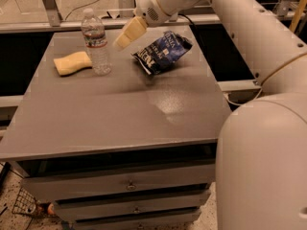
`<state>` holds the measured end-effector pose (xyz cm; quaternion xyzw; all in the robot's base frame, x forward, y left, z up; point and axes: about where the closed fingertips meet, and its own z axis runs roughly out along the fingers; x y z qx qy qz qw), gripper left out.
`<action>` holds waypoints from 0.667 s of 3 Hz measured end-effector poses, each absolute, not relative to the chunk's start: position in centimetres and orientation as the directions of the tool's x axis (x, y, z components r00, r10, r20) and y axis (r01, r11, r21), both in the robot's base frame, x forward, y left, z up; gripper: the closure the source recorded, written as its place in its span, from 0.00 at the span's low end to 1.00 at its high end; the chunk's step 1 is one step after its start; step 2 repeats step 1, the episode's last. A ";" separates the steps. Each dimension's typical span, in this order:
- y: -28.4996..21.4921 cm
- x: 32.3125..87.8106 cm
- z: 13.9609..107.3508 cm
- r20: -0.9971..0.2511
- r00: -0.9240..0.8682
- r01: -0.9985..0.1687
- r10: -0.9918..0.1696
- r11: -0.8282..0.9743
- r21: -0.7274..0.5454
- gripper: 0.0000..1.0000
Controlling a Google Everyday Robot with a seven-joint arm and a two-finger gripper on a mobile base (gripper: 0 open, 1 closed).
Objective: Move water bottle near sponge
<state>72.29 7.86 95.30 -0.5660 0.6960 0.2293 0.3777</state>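
Note:
The water bottle (96, 43), clear with a white cap and a red-marked label, stands upright at the back left of the grey table (120, 114). The pale yellow sponge (72, 63) lies just to its left, almost touching its base. My gripper (125, 36) hangs in the air just right of the bottle, at about label height and clear of it. It is open and holds nothing.
A dark blue snack bag (162, 51) lies on the table right of the gripper. My white arm (249, 42) sweeps over the table's right side. Drawers (129, 186) sit under the front edge. A metal rail (62, 25) runs behind the table.

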 end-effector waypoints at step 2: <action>2.7 71.8 95.3 -0.764 -0.144 -0.939 -0.629 0.330 -0.095 0.00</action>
